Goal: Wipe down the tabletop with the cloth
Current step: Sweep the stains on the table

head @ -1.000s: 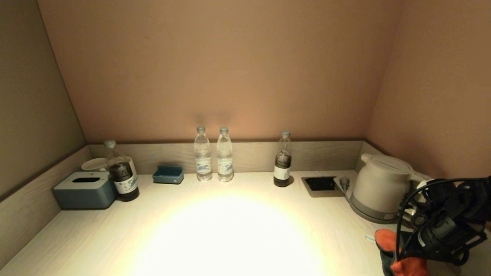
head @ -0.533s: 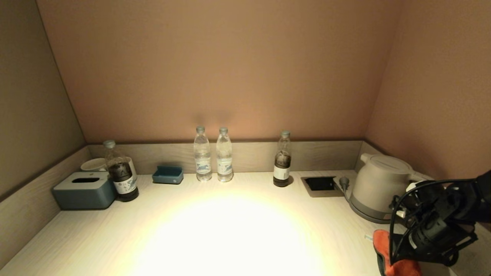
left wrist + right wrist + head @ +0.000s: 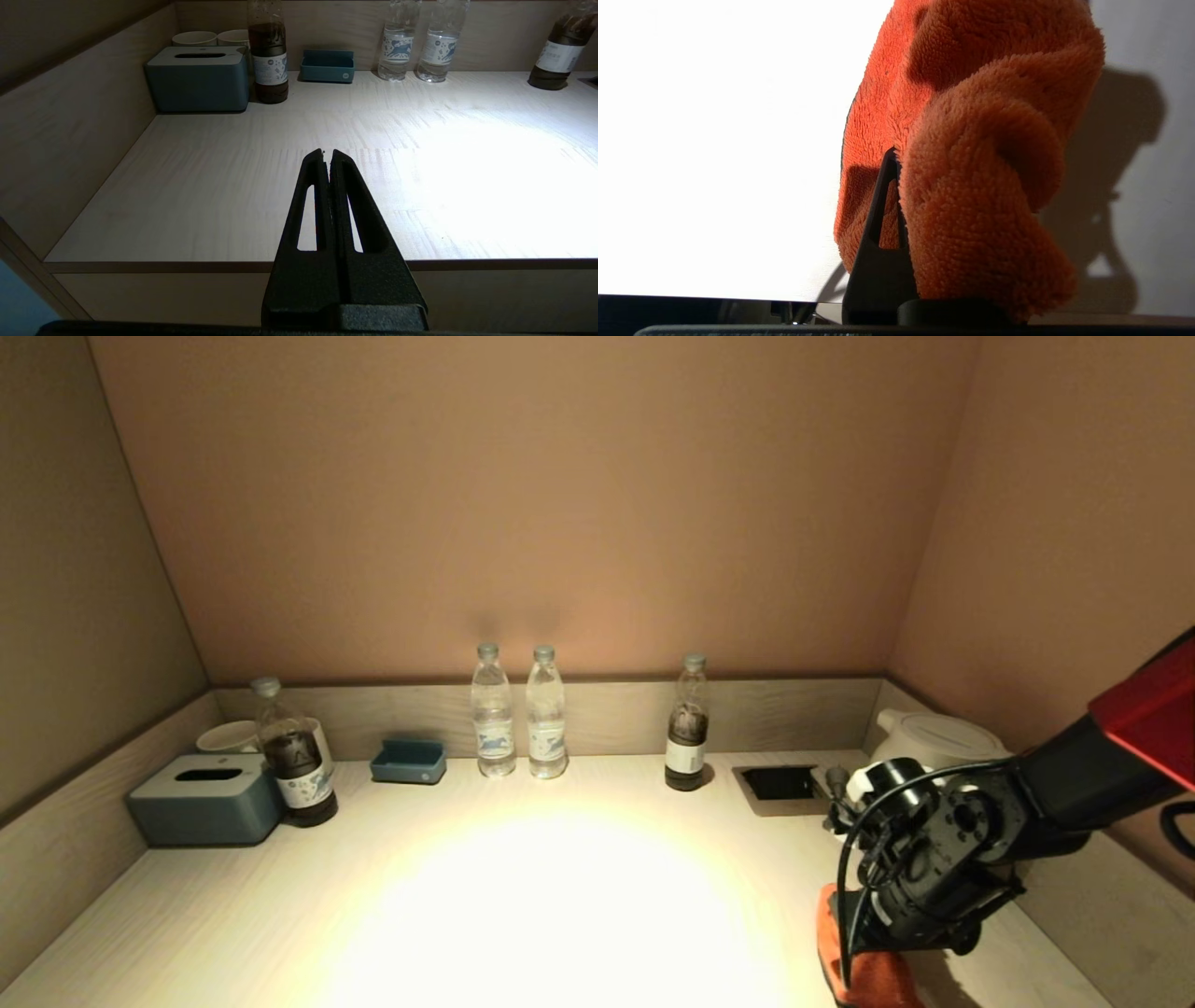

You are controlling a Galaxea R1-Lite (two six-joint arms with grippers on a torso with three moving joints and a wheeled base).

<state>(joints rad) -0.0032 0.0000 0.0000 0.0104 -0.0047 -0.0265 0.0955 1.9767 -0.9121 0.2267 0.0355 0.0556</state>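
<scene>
Your right gripper (image 3: 901,186) is clamping a bunched fold of the cloth (image 3: 971,163), the orange terry spilling over 1 black finger (image 3: 878,224) and hiding the other. In the head view the cloth (image 3: 864,975) is sitting at the near right of the tabletop (image 3: 560,896), pinned under the downward-pointing gripper (image 3: 873,943), which looks like the right pose for dragging it flat across the wood. Whether the cloth is pressing fully on the surface cannot be told from here.

Your left gripper (image 3: 327,158) is idling off the near edge of the table, its 2 fingers pressed together on nothing, likely parked to leave the wiping lane free.

Beyond the cloth, a wide bright pool of lamp light is covering the middle of the tabletop, bare and open for a sweep. Just behind the right arm, a white kettle (image 3: 938,733) and a recessed socket (image 3: 780,784) are crowding the right rear corner, so you are probably better off wiping leftward, away from them.

Along the back rim, 2 clear water bottles (image 3: 520,714) are standing side by side, a dark bottle (image 3: 688,728) to their right. At far left, another dark bottle (image 3: 294,761), a blue tray (image 3: 409,762), a tissue box (image 3: 205,798) and cups (image 3: 229,735) are lining the rim.
</scene>
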